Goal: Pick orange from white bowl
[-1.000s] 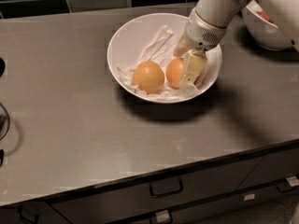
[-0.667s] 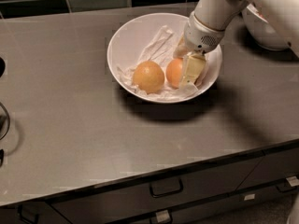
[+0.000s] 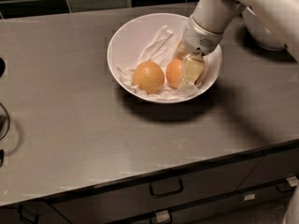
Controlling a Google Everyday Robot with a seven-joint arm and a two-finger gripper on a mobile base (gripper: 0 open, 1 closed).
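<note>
The white bowl [image 3: 126, 41] stands at the back middle of the grey counter, with crumpled white paper [image 3: 156, 43] inside. Two round fruits lie in it side by side. The deep orange [image 3: 173, 72] is the right one. The paler, yellower orange [image 3: 148, 77] is to its left. My gripper [image 3: 187, 69] reaches down into the bowl from the upper right. It sits right at the deep orange and covers that fruit's right side. The orange rests on the paper at the bowl's bottom.
A smaller white bowl [image 3: 266, 34] stands at the back right, partly hidden behind my arm. Dark objects [image 3: 3, 122] sit at the counter's left edge. A dark tiled wall runs behind the counter. Drawers with handles [image 3: 166, 189] are below the front edge.
</note>
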